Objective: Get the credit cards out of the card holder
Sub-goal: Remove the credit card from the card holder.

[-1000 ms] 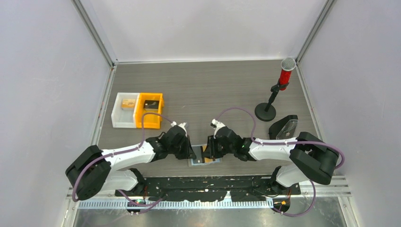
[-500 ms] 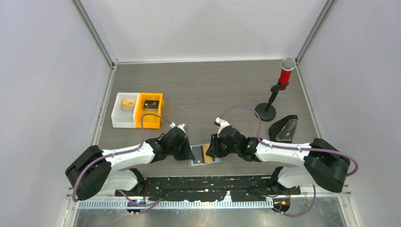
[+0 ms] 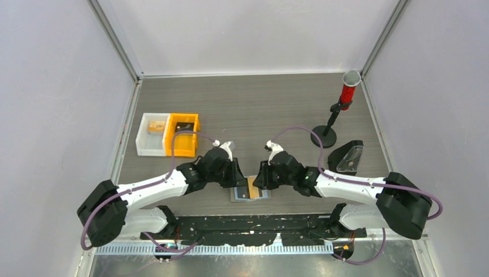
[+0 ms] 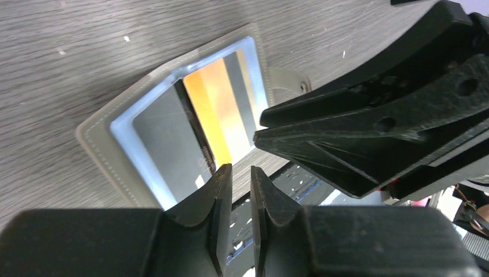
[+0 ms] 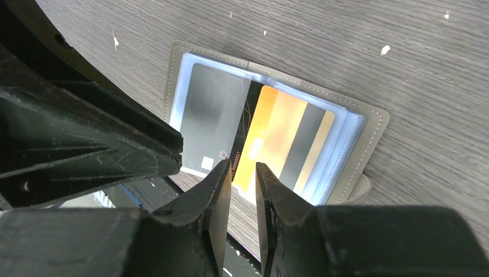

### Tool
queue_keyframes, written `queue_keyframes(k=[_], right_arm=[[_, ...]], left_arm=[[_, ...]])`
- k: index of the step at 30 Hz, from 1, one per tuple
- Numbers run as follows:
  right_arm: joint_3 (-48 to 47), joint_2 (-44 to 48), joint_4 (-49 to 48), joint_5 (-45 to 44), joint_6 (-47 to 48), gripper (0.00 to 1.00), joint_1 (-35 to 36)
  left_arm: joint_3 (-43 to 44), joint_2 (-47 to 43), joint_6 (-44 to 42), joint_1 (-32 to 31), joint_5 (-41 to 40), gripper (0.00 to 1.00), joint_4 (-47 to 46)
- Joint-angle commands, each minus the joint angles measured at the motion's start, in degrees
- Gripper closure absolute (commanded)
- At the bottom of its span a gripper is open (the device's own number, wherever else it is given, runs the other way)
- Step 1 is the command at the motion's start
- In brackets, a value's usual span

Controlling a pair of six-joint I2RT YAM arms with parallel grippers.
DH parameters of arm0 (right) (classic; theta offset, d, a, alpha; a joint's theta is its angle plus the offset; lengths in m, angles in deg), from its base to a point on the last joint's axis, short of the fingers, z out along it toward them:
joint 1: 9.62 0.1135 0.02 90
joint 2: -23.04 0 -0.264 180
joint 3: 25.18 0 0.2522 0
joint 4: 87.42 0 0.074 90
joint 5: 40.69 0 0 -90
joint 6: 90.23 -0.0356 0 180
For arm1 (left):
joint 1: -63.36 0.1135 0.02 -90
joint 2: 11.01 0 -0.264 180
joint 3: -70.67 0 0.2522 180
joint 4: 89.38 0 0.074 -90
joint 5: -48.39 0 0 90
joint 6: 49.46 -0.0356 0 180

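The card holder (image 3: pixel 251 192) lies spread open and flat at the table's near edge, grey with a stitched rim (image 5: pixel 371 123) and clear bluish sleeves. One panel holds a dark grey card (image 5: pixel 209 118), the other an orange and grey striped card (image 5: pixel 278 137); both credit cards sit inside their sleeves. My left gripper (image 3: pixel 238 180) hovers over the holder's left side, its jaws a narrow gap apart and empty (image 4: pixel 241 169). Facing it, my right gripper (image 3: pixel 258 179) stands over the holder's right side, also slightly open with nothing between its fingers (image 5: pixel 243 167). The two grippers nearly meet tip to tip.
A white bin (image 3: pixel 152 134) and an orange bin (image 3: pixel 183 135) stand at the left. A red microphone on a stand (image 3: pixel 346 92) and a black wedge-shaped stand (image 3: pixel 347 156) are at the right. The table edge runs right below the holder.
My left gripper has risen, away from the holder, and its jaws have parted a little. The right gripper shifted slightly away from the edge. The holder stays put.
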Motion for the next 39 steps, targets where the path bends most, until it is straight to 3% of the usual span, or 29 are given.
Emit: queue_keyframes(k=[1,8,19,39], right_arm=[[0.95,0.77,-2.36,0.61,1.18,0.71,-1.71],[2.29,0.5,-3.0,1.92,2.16,0.71,-4.57],[6.29,-3.34,-7.21,3.37,1.32,0.71,-5.56],[10.06,-5.61,-9.88,2.53,-1.52,0.74,-5.66]], left_arm=[[2.8,3.62,0.51,-0.98,2.55,0.79,-3.49],[4.15,8.16,-0.53,-1.7,0.52,0.76,-4.99],[-2.25,10.23,-1.49,-1.79,-1.25,0.63,-15.07],[-9.89,10.23,1.62,-1.79,-1.94,0.59,-26.99]])
